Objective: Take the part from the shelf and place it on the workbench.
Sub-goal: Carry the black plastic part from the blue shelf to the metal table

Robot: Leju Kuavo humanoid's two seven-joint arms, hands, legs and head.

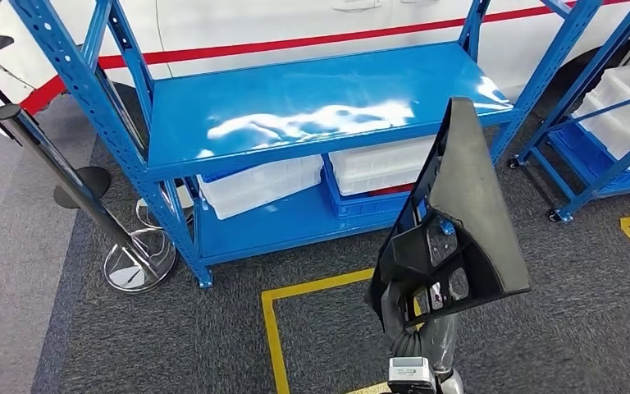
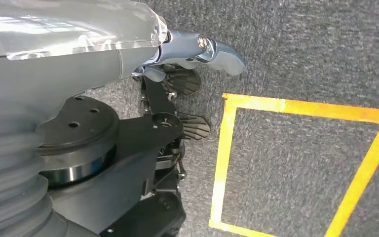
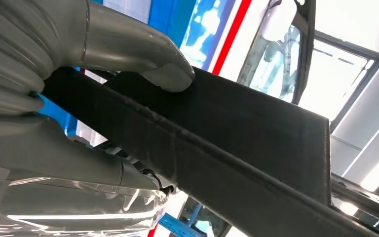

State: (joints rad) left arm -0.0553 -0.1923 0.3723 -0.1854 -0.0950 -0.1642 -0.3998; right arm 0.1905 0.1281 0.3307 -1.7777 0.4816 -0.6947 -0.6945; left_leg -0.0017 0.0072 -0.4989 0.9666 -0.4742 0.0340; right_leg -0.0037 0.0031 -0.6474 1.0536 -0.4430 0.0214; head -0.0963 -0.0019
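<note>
Gripping the dark part (image 1: 467,205) upright at lower right of the head view, the right hand (image 1: 426,324) has its fingers (image 3: 128,49) clamped on it, before the blue shelf (image 1: 312,107). Left hand (image 2: 177,74) hangs over grey carpet (image 2: 301,49), fingers apart, holding nothing.

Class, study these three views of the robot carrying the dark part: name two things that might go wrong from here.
1. The right hand holds the tall part only at its lower end, so it might tip or slip.
2. The raised part stands near the blue shelf; a turn could knock it against the shelf edge.
</note>
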